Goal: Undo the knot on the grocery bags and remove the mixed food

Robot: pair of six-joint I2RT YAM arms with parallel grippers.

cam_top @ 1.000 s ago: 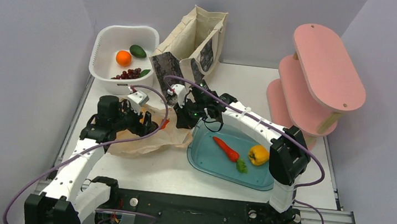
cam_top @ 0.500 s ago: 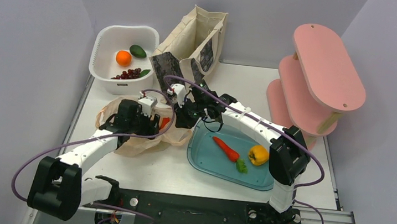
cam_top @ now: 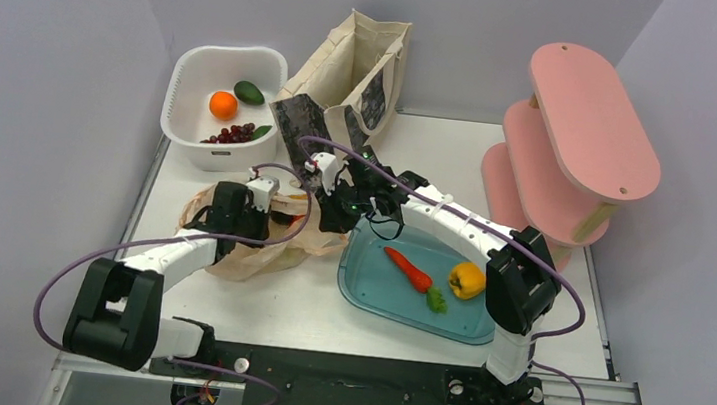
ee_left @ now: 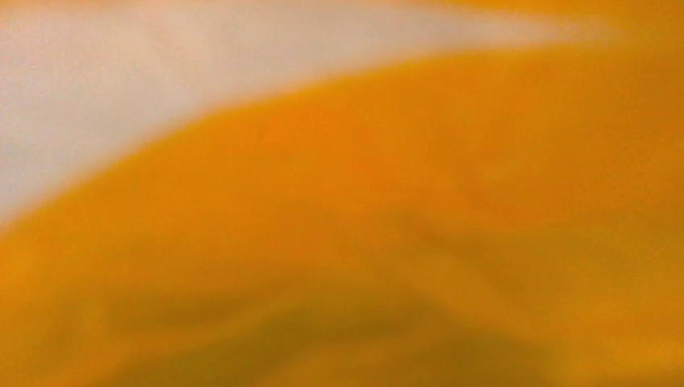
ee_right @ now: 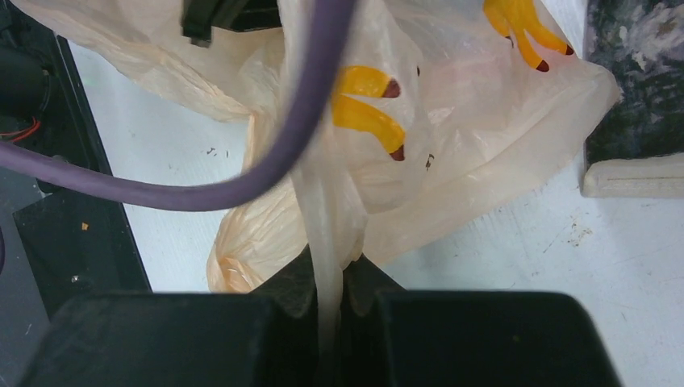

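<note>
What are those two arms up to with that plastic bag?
They are emptying it. The right hand is shut on a twisted strip of the plastic bag, pinching it taut. The left hand is shut inside the bag's mouth; its camera shows only an orange blur, so what it grips is unclear. One carrot and a yellow pepper lie in the blue tray.

You've got a peach plastic bag (ee_right: 484, 137): thin, crinkly, translucent film with a slight sheen. Your canvas tote (cam_top: 354, 66) is matt woven cloth. The white basket (cam_top: 182, 83) and teal tray (cam_top: 376, 280) look like smooth plastic, the pink shelf (cam_top: 595, 117) matt, the table (cam_top: 304, 302) white, matt and scuffed, the cable (ee_right: 161, 193) smooth purple
</note>
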